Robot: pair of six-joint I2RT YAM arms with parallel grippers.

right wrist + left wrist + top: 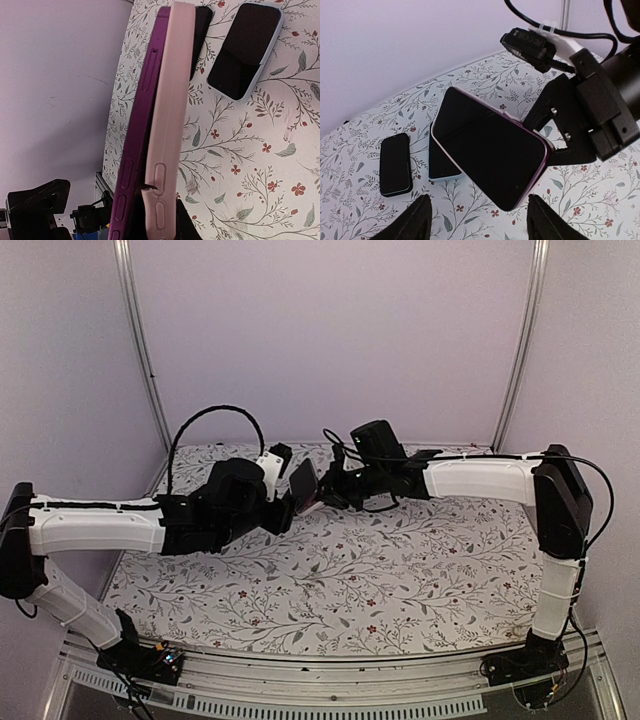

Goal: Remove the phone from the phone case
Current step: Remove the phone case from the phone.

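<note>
slim purple phone (140, 115) seen edge-on, pretty much upright, pale pink rubbery phone case (167, 125) hugging its right side, dark-screened phone in a light blue case (245, 50) flat on the floral tablecloth (250, 165) up right of the pink case, black phone (201, 30) peeking out from behind the pink case

Both arms look alike: long white shells on the left arm (95, 525) and right arm (480, 478), joined by chunky black housings. A thin black cable (212, 412) arcs off the left one, and another by the right wrist is cinched with a white tie (546, 26). Up close the right wrist block (600, 110) is matte black and angular — two small silver screws (554, 111) set in it — and the left fingers (417, 220) are plain black wedges.
</note>
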